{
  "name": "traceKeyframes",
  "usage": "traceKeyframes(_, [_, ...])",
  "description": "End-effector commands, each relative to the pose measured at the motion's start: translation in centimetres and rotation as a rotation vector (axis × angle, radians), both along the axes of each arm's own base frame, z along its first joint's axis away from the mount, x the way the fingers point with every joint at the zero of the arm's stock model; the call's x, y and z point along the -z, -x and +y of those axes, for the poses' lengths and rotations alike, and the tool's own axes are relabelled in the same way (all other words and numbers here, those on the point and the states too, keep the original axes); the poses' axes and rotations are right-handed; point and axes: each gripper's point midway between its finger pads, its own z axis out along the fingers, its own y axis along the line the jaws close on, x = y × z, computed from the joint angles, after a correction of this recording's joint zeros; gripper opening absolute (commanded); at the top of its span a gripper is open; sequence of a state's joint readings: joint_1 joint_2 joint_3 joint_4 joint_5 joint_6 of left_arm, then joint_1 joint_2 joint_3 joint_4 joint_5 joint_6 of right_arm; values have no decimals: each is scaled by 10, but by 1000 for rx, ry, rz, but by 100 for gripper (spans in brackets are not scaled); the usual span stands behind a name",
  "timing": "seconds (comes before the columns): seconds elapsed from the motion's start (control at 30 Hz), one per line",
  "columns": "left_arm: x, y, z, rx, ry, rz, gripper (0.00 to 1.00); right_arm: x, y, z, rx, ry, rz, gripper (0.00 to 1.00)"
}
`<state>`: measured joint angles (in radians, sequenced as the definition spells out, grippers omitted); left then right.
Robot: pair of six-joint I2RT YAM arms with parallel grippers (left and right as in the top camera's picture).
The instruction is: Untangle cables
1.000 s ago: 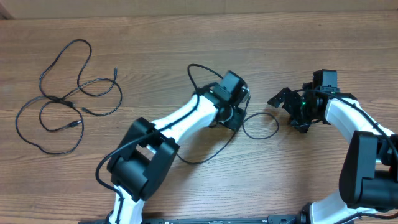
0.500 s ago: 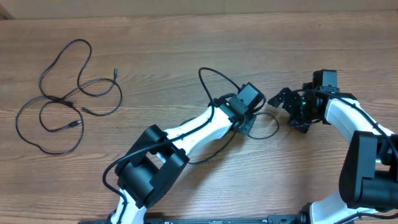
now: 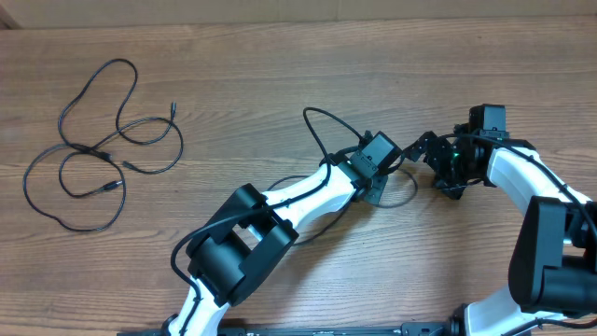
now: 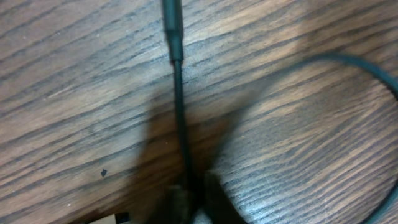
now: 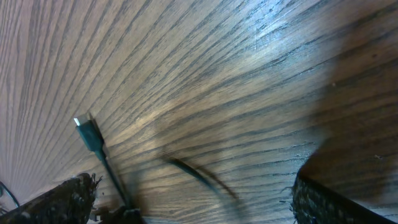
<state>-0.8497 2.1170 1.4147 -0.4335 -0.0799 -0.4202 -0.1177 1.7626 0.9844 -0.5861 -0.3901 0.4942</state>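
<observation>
One thin black cable (image 3: pixel 411 194) lies in a loop at mid-table, partly under my left gripper (image 3: pixel 386 175). In the left wrist view this cable (image 4: pixel 180 106) runs straight up from between the closed fingers of the left gripper (image 4: pixel 190 208) to its plug (image 4: pixel 172 28). My right gripper (image 3: pixel 434 169) stands open just to the right. In its wrist view the plug (image 5: pixel 87 133) and a blurred stretch of cable (image 5: pixel 199 175) lie above the right gripper (image 5: pixel 193 202), and nothing is held. More cables (image 3: pixel 93 149) lie tangled at the far left.
The left arm (image 3: pixel 280 201) stretches diagonally across the table's middle, with its own thicker cable (image 3: pixel 315 119) arching above the wrist. The two grippers are very close together. Bare wooden table (image 3: pixel 233 65) shows along the back.
My left gripper has moved right towards the right gripper, come down on the centre cable and shut on it. The right arm has not moved.
</observation>
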Motion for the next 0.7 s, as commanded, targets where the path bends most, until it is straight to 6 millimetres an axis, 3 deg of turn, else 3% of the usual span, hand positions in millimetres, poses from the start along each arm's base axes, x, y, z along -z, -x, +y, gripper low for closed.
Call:
traceKeyframes(0.0, [14, 3, 1, 1, -29, 18, 4, -1, -3, -5, 2, 33, -13, 100])
traceKeyframes(0.1, [8, -4, 8, 14, -73, -32, 4, -1, -3, -5, 2, 33, -13, 100])
traceKeyframes(0.27, [-37, -23, 24, 20, -141, -177, 4, -1, -3, -5, 2, 33, -13, 100])
traceKeyframes(0.43, [-78, -22, 24, 180, -173, -261, 4, -1, -3, -5, 2, 33, -13, 100])
traceKeyframes(0.5, [-83, -19, 28, 237, -205, -270, 4, -1, -3, -5, 2, 33, -13, 100])
traceKeyframes(0.67, [-72, -11, 46, 319, -299, -219, 4, -1, -3, -5, 2, 33, -13, 100])
